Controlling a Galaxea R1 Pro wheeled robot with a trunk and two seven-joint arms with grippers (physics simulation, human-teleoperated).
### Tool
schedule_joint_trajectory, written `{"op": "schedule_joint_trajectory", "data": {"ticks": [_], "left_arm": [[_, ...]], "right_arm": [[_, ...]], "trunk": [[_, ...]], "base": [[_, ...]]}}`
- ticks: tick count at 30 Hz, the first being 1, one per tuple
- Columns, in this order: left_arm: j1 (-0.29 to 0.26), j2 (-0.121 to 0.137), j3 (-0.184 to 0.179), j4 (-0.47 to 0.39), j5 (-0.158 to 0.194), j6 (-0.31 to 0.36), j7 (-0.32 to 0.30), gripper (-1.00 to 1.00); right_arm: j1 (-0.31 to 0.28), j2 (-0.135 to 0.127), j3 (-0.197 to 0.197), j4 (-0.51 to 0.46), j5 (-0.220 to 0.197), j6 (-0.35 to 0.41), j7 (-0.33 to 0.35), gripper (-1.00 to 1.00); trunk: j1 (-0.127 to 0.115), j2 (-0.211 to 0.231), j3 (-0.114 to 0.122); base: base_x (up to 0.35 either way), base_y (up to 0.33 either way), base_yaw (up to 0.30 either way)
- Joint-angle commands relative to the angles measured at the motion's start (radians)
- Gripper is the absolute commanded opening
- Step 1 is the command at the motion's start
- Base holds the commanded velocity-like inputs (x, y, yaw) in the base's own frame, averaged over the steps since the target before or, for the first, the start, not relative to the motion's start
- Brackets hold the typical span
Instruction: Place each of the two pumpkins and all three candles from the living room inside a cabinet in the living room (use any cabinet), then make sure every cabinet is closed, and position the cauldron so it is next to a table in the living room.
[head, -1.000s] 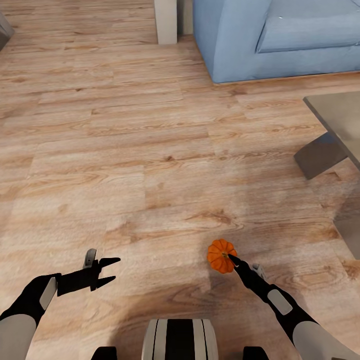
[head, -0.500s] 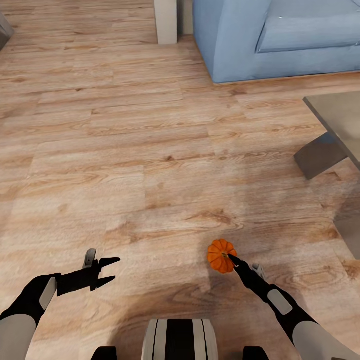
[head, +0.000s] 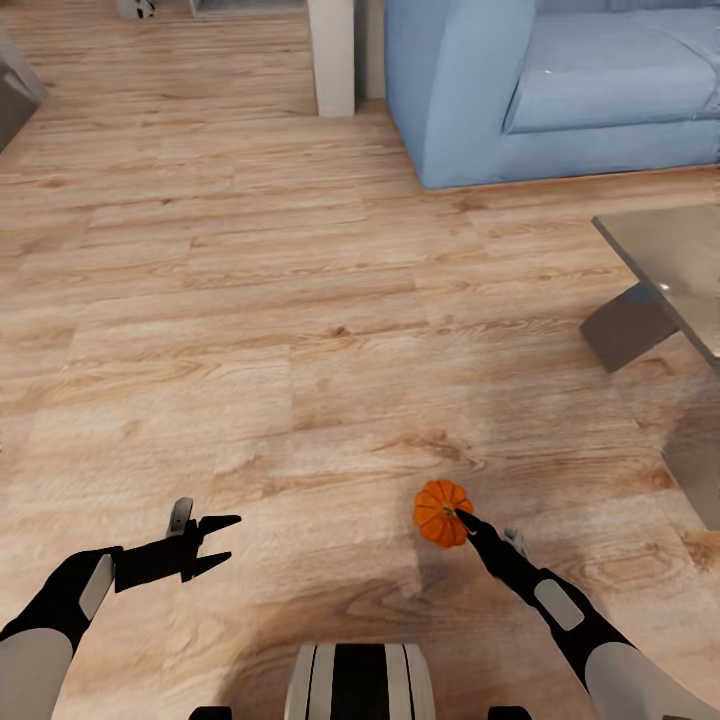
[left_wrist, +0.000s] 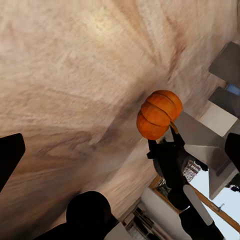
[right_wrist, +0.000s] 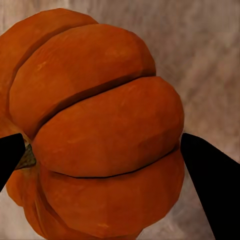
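A robot is looking down over its two arms at a light wooden plank floor (head: 250, 330) in a living room. The right gripper (head: 462, 520) is reaching forward and pinching a small orange ribbed pumpkin (head: 440, 512), which is sitting at the tip of the arm, low and slightly right of center in the head view. In the right wrist view the pumpkin (right_wrist: 100, 130) is taking up nearly the whole picture, with one dark fingertip (right_wrist: 212, 185) showing at each side of it and the stem end turned toward one finger. Whether the pumpkin is resting on the floor or hanging just above it cannot be told. The left gripper (head: 222, 540) is hanging over bare floor at the lower left, well apart from the pumpkin, its two dark fingers spread and holding nothing. In the left wrist view the pumpkin (left_wrist: 159, 115) is appearing across the floor with the right arm's dark gripper (left_wrist: 167, 145) clasping it. A pale blue sofa (head: 470, 90) is standing at the upper right. The corner of a low table (head: 665, 255) with a glossy grey-beige top is jutting in at the right edge, well apart from the pumpkin, with a grey slanted leg (head: 628, 325) underneath it. A pale upright post (head: 331, 55) is standing just left of the sofa.
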Motion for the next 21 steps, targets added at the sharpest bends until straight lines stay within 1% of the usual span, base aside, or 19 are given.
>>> {"op": "schedule_joint_trajectory", "data": {"ticks": [1, 21], "left_arm": [[0.000, 0.000, 0.000, 0.000, -0.001, -0.001, 0.000, 1.00], [0.000, 0.004, -0.004, 0.000, -0.001, -0.001, 0.001, 1.00]], "right_arm": [[0.000, 0.000, 0.000, -0.001, 0.002, 0.000, -0.006, -1.00], [0.000, -0.003, -0.001, -0.013, 0.001, -0.001, 0.006, -1.00]], "trunk": [[0.000, 0.000, 0.004], [-0.009, 0.005, 0.081]], "base": [[0.000, 0.000, 0.000], [0.000, 0.000, 0.000]]}}
